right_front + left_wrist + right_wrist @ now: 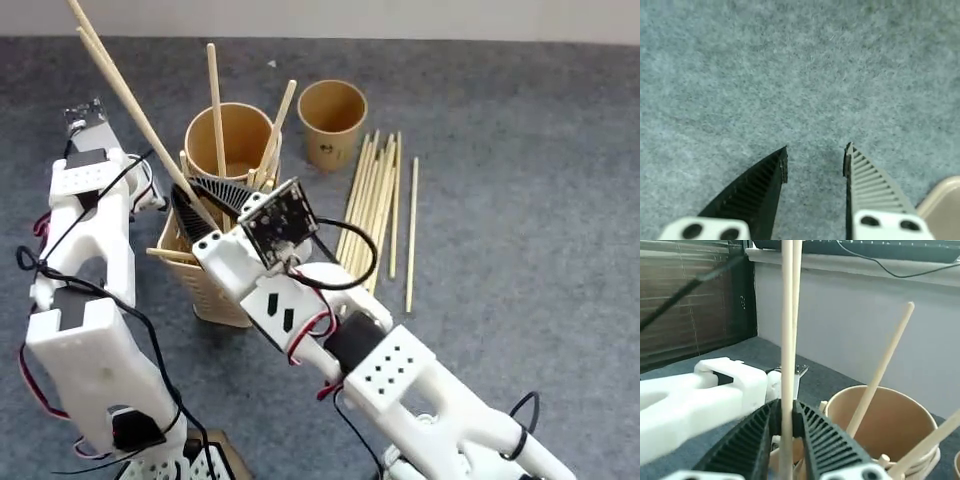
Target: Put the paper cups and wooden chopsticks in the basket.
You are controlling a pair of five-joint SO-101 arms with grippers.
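The right hand [785,407] is pinched narrow on a pair of long pale wooden chopsticks [788,315], gripped near their lower ends so that most of their length rises above the hand. Just below the hand sits the beige slotted plastic basket [205,290], and just beyond it a tan paper cup [890,425] holding several sticks. The likely trouble is leverage: held so low, the pair could swivel in the grip, or on release tip over the basket's rim onto the grey felt bench [520,150]. Lowering them could also jam them against the leaning sticks or nudge that cup. The left hand [816,150] hangs wide and empty over bare bench. A second, empty tan paper cup [332,125] and a loose row of wooden chopsticks [372,200] lie farther from the right hand, not yet collected. That cup carries a small dark mark, too small to read
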